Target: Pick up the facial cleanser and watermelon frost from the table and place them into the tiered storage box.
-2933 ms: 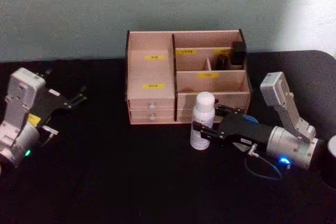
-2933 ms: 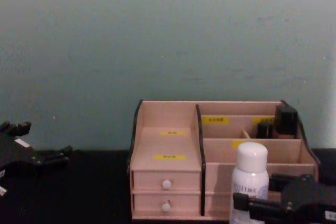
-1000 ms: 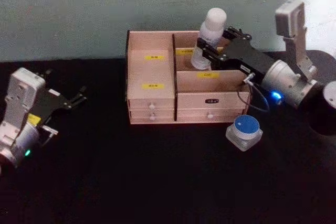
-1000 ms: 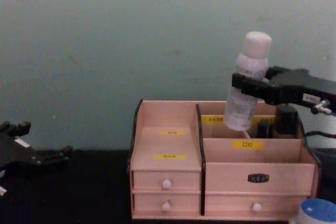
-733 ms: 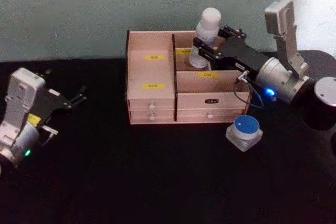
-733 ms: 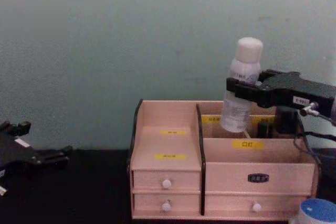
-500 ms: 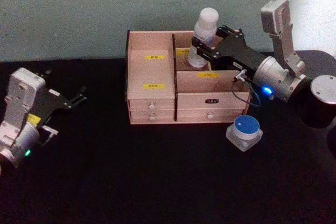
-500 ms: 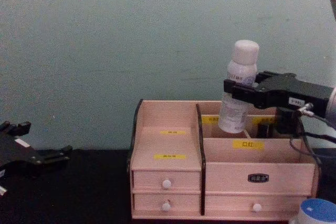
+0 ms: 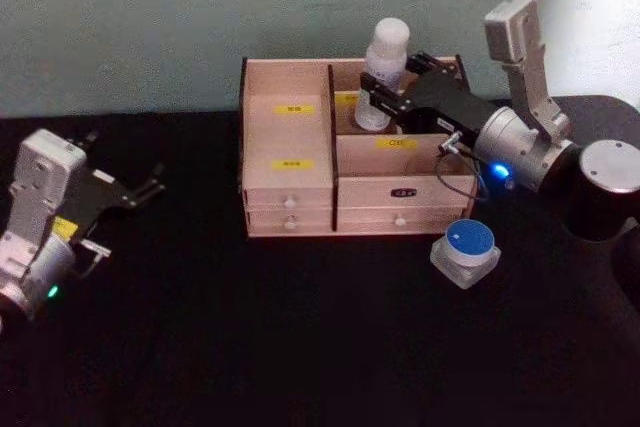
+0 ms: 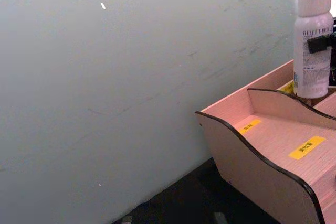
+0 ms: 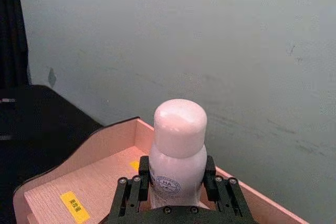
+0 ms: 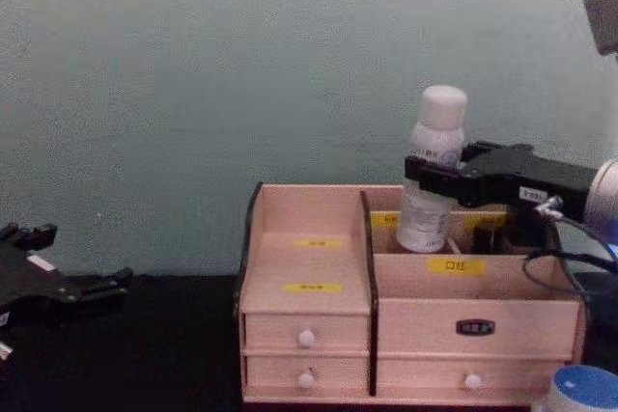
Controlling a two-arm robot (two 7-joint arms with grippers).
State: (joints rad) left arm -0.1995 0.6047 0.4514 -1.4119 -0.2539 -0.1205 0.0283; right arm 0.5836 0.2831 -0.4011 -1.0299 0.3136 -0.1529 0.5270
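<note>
Right gripper [image 9: 375, 97], reaching in level, grips my upright facial cleanser bottle [image 9: 386, 55] over the tiered storage box [image 9: 290, 137]; left gripper [image 9: 140, 187] sits parked.

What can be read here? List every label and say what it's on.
"BELLET", roughly, then blurred characters: on the white bottle held by the right gripper.
"口红": yellow label on the tiered storage box.
Other yellow labels, the dark drawer plate, the bottle's round emblem: too blurred.

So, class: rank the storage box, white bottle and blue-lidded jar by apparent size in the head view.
1. Storage box, clearly largest.
2. White bottle and blue-lidded jar: too alike to rank; bottle taller, jar wider and nearer the camera.
</note>
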